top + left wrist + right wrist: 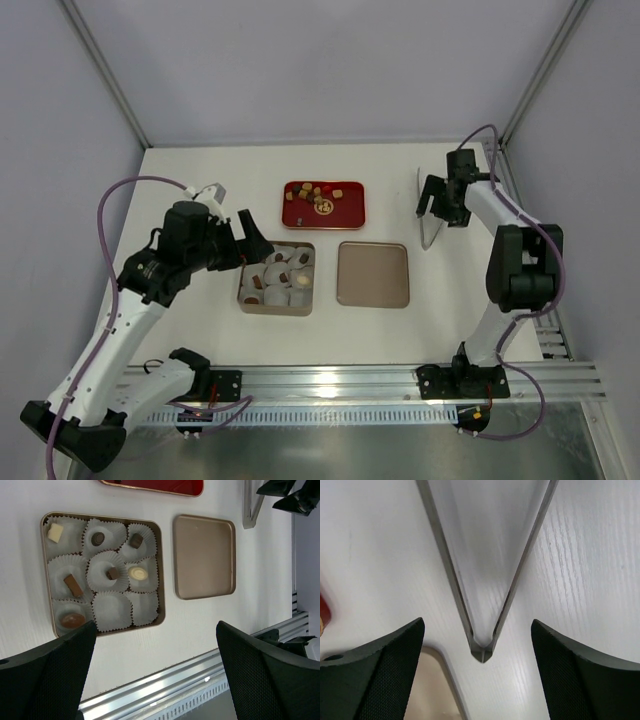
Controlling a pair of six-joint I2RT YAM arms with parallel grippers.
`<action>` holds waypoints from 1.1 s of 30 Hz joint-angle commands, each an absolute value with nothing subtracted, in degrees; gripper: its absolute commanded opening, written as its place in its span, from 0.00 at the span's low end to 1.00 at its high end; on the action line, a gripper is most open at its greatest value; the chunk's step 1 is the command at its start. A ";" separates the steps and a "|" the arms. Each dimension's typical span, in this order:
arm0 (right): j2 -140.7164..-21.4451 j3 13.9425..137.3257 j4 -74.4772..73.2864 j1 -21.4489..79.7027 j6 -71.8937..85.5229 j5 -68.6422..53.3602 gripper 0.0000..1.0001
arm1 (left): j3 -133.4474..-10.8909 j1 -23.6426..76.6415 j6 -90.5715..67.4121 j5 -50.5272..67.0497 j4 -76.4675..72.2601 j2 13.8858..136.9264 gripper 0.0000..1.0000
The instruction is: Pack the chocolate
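Chocolate lies loose on the red tray, upper centre; the tongs point lengthwise between the right gripper's spread jaws; left gripper jaws also spread.

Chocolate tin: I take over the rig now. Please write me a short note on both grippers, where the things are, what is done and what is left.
Left gripper: open, empty, hovering above the tin.
Right gripper: open, one finger on each side of the tongs, which lie on the table, not gripped.
Done: seven of the nine paper cups hold a chocolate.
Left: two empty cups in the row nearest the arms. Spare pieces sit on the red tray behind the tin. The lid lies beside the tin, off.
Likely next: grip the tongs and fill those cups.
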State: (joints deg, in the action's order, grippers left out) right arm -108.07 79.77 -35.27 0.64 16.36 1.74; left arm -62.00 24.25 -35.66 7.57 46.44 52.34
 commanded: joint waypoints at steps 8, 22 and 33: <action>-78.15 52.58 -25.41 5.25 22.67 -2.90 0.73 | -61.08 24.17 -37.97 8.44 41.49 54.93 1.00; -76.11 37.35 -17.67 14.50 28.48 -0.26 0.59 | -60.03 34.53 -40.25 4.13 35.95 61.61 1.00; -82.53 40.69 -16.35 15.47 27.95 -0.26 0.44 | -59.15 36.03 -40.08 4.83 34.37 64.60 1.00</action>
State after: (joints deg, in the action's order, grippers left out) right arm -81.17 39.11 -18.48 14.98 27.62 -1.19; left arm -59.61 35.68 -40.10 5.13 37.23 64.34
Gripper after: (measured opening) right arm 0.452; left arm 0.996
